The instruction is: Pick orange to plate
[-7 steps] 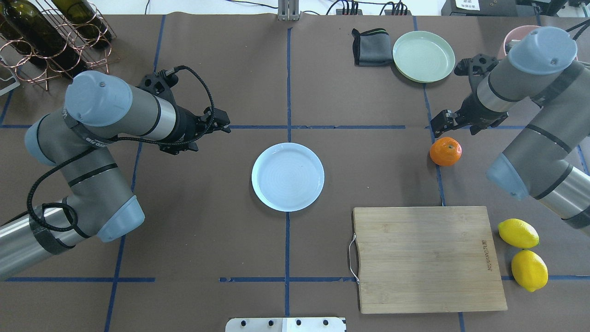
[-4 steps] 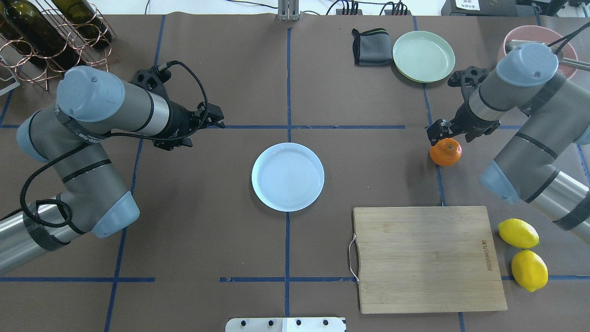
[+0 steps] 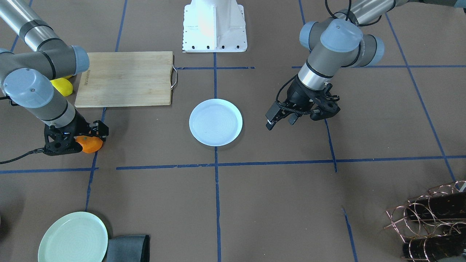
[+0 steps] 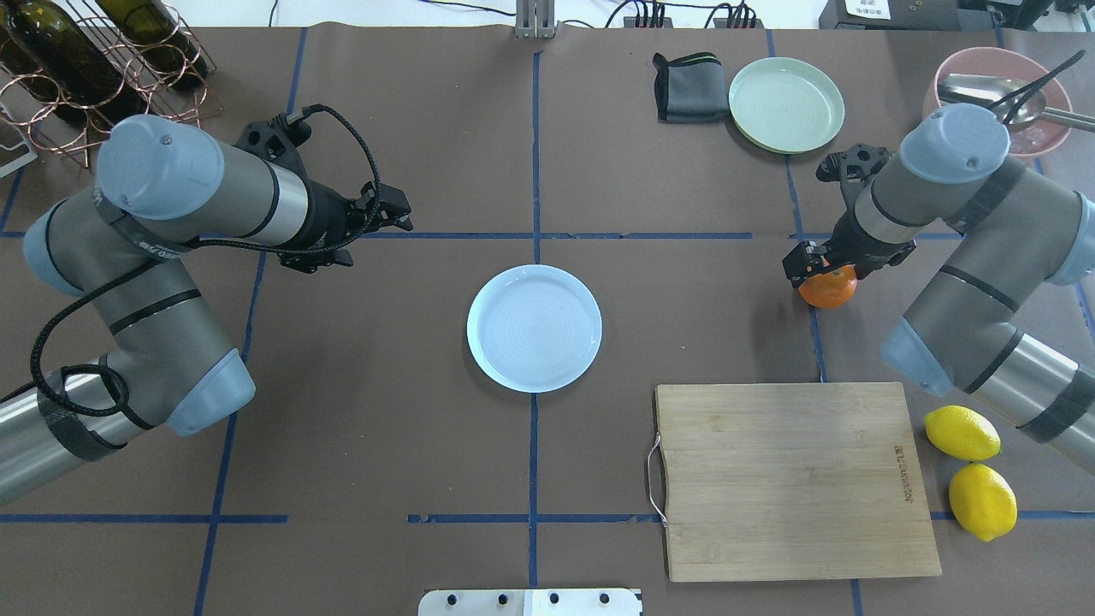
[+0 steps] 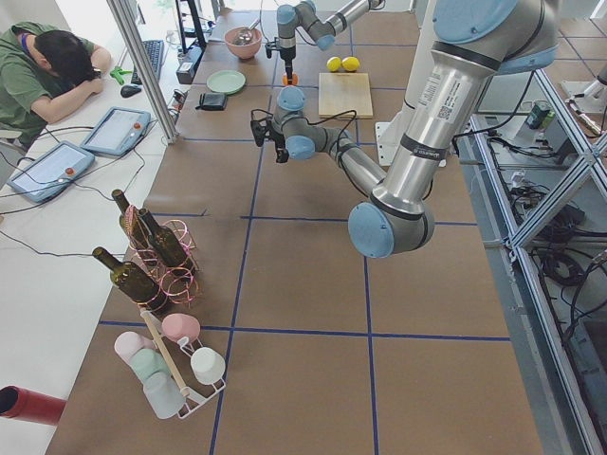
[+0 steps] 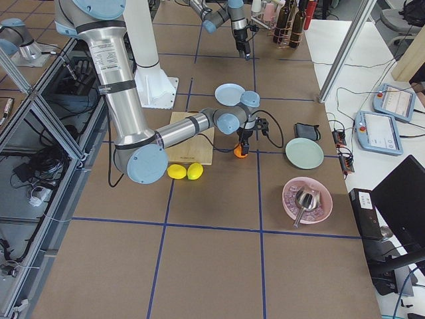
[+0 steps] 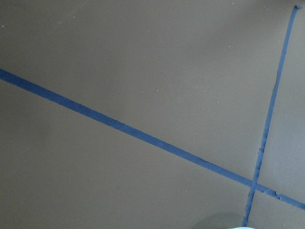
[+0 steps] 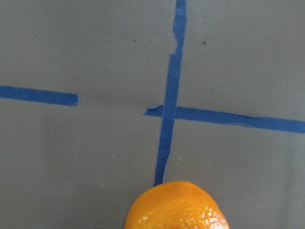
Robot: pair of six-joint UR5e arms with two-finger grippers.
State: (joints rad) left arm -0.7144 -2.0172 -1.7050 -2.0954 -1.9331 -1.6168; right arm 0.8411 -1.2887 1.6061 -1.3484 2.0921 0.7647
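The orange (image 4: 830, 289) rests on the table at the right, on a blue tape line, and fills the bottom edge of the right wrist view (image 8: 176, 207). My right gripper (image 4: 814, 265) is down over it, open, with its fingers either side of the fruit (image 3: 91, 145); I cannot see whether they touch it. The white plate (image 4: 534, 328) lies bare at the table's middle, well left of the orange. My left gripper (image 4: 400, 217) hovers open and holding nothing, beyond the plate's left side (image 3: 280, 120).
A wooden cutting board (image 4: 791, 479) lies near the orange, with two lemons (image 4: 962, 432) to its right. A pale green plate (image 4: 786, 104), a grey cloth (image 4: 689, 88) and a pink bowl (image 4: 1026, 120) stand at the far right. A bottle rack (image 4: 85, 60) sits far left.
My right gripper has come down and toward the orange, from beside it to over it. The left arm has drawn back slightly to the left.
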